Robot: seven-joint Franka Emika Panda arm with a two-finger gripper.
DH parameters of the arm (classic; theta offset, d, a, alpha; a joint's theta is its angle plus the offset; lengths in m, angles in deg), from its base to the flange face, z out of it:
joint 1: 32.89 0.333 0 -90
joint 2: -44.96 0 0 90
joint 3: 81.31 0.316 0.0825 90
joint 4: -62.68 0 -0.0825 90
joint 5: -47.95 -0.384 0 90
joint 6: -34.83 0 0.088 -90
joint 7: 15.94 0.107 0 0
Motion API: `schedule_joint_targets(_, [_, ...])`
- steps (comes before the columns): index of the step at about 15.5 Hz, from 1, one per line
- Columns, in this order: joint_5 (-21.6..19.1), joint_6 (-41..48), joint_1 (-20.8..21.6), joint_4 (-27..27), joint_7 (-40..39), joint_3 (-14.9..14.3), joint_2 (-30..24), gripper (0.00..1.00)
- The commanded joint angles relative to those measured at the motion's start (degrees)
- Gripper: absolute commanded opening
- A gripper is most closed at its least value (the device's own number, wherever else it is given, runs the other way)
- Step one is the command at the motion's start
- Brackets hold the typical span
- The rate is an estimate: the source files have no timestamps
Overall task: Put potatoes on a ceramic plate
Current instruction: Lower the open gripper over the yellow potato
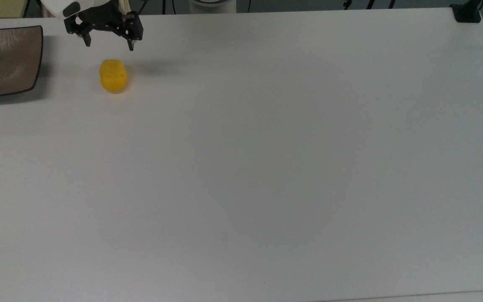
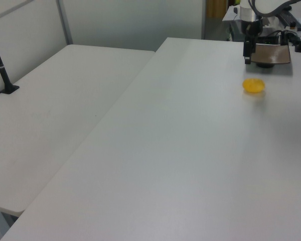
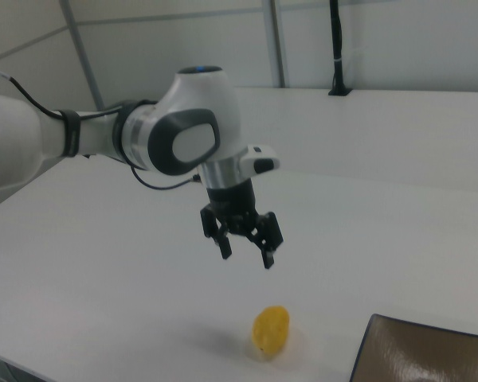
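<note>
A small yellow potato (image 1: 113,75) lies on the white table, also seen as the potato (image 2: 253,85) and the potato (image 3: 270,330). The brown ceramic plate (image 1: 2,63) sits at the top view's left edge, a short gap from the potato; the plate (image 2: 273,52) and plate (image 3: 422,354) show it bare. My gripper (image 1: 109,44) hangs open just above and behind the potato, fingers pointing down with nothing between them. The right view shows the gripper (image 3: 245,259) in the air above the potato.
The white table (image 1: 266,167) stretches wide to the top view's right. A black post base (image 1: 467,12) stands at its far right corner. A second white table (image 2: 55,125) adjoins on the left view's left.
</note>
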Motion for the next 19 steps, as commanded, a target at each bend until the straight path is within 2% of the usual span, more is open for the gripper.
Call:
schedule_joint_targets(1, [0.61,-4.73,0.14,-3.88,-2.29,-2.17,1.01,1.00])
schedule_joint_targets(4, [0.61,-8.78,-0.65,-4.93,-2.29,-2.35,3.29,1.00])
schedule_joint_targets(11, [0.70,-9.14,-0.74,-5.11,-2.37,-2.35,7.07,1.00])
schedule_joint_targets(15, [3.68,-9.14,-0.75,-5.11,-2.37,-2.35,9.00,1.00])
schedule_joint_targets(19, [4.74,-9.14,-1.01,-5.11,-2.37,-2.35,10.24,1.00])
